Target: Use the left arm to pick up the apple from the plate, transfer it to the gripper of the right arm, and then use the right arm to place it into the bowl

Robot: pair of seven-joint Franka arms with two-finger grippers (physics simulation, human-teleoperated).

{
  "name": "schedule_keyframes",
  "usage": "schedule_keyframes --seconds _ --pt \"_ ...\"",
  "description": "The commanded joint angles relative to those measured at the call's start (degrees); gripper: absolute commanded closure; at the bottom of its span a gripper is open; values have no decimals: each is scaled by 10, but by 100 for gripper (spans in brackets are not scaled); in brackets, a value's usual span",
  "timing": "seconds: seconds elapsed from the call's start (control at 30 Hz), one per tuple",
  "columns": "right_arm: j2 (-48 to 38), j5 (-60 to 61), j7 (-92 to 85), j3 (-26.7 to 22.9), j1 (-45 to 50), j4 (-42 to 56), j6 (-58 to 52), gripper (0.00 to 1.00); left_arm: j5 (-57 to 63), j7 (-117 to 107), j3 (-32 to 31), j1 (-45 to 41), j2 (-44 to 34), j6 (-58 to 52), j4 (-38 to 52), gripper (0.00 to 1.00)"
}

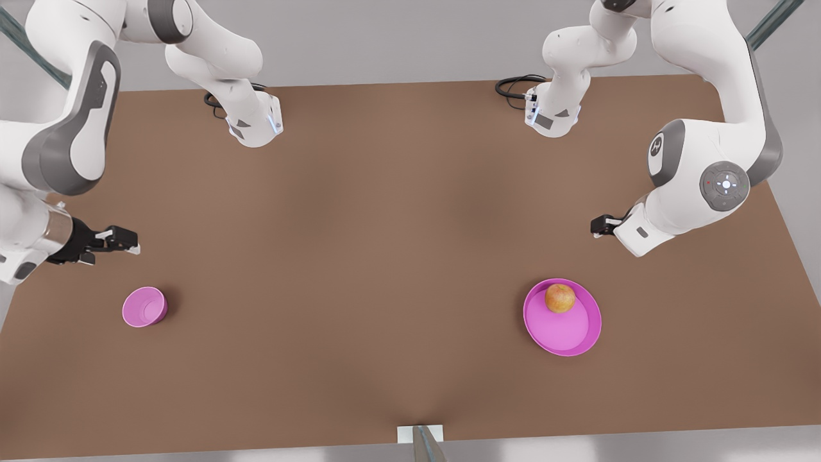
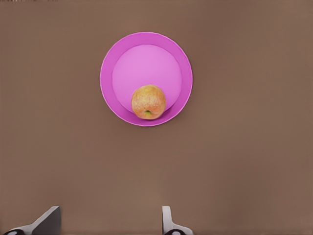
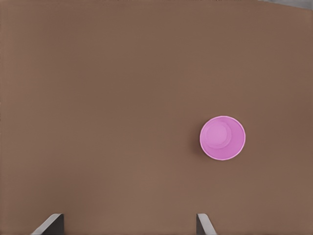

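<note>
**Both grippers released above the desk**

Left gripper (image 1: 598,226) hangs released, near the plate (image 1: 564,333); the apple (image 1: 560,298) lies on the plate's rim side. Right gripper (image 1: 122,240), also released, hovers near the bowl (image 1: 144,307) on the desk (image 1: 359,256).

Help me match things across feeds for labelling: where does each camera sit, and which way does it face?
Front view: high above the table, looking down; both arms, the left gripper and right gripper show.
Left wrist view: on the left arm, facing down at the apple on the plate; its open fingers show.
Right wrist view: on the right arm, facing down at the bowl; open fingers show.
Front shares the plate and apple with the left wrist view, the bowl with the right.
</note>
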Motion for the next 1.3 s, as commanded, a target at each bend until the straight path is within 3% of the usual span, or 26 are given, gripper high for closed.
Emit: schedule_keyframes --seconds 0.0,0.07,0.13,0.23,0.3,0.47,0.67,1.27 --pt "-2 -2 21 0 0 0 -1 0 0 17 0 0 0 -1 1 0" --pt "-1 -7 23 0 2 0 0 0 2 12 0 -12 18 3 5 0" --pt "-1 -7 21 -2 1 2 0 0 11 4 3 -69 163 6 123 0" --pt "0 -10 35 -1 6 1 0 0 55 -3 4 -69 247 124 130 0" --pt "2 -20 36 -1 6 1 0 0 56 -4 11 -68 272 131 134 0" --pt "4 -19 88 0 21 0 0 0 50 -5 33 -69 275 281 52 0" --pt "5 -20 88 0 17 1 0 0 52 -2 33 -60 275 323 8 0" --pt "9 -18 88 0 17 -1 0 0 52 -4 43 -60 281 321 -19 0"
